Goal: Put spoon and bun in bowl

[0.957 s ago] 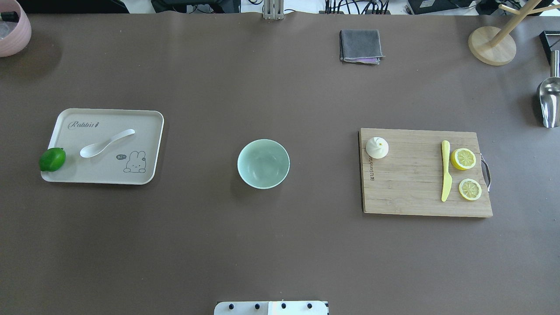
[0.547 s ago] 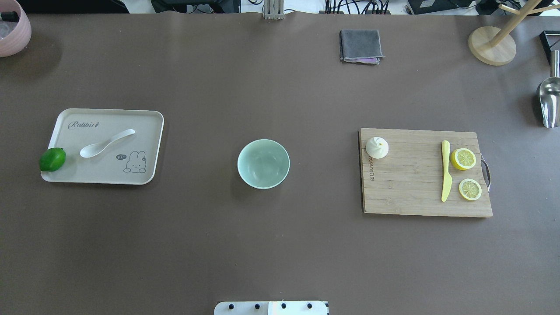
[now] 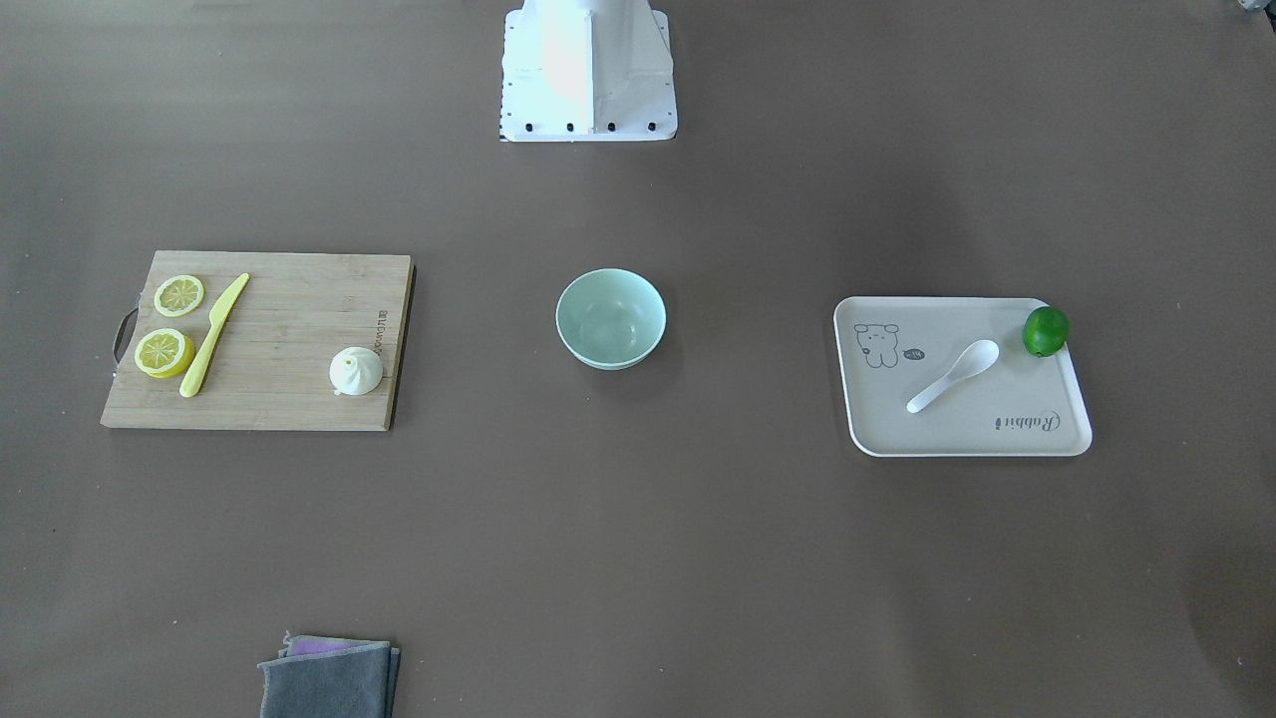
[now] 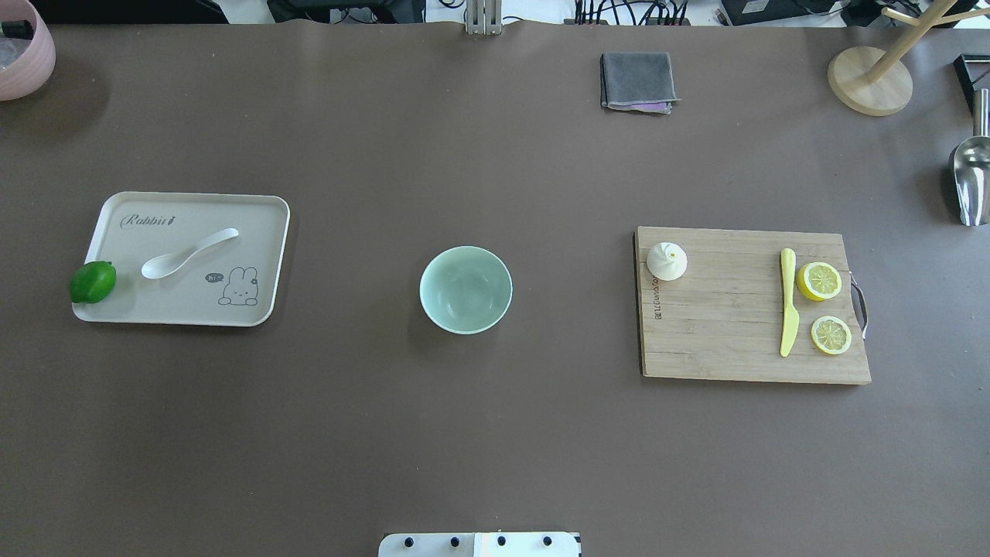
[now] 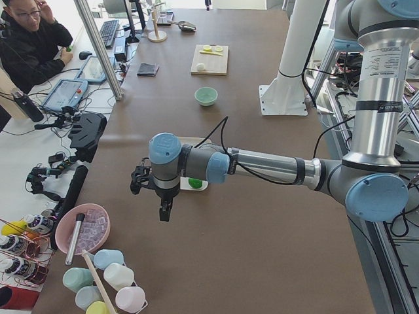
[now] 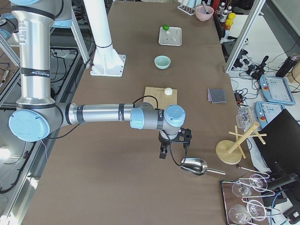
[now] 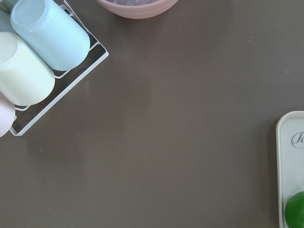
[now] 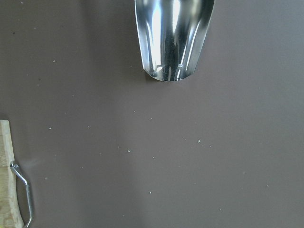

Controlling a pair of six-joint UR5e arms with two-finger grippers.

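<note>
The white spoon lies on the beige tray at the table's left. The white bun sits on the far left corner of the wooden cutting board at the right. The mint-green bowl stands empty at the middle, between them. My left gripper shows only in the exterior left view, hanging over the table beyond the tray's outer end; I cannot tell if it is open. My right gripper shows only in the exterior right view, between the board and a metal scoop; I cannot tell its state.
A green lime sits on the tray's near left corner. A yellow knife and two lemon halves lie on the board. A grey cloth, a wooden stand and a pink bowl stand along the far edge.
</note>
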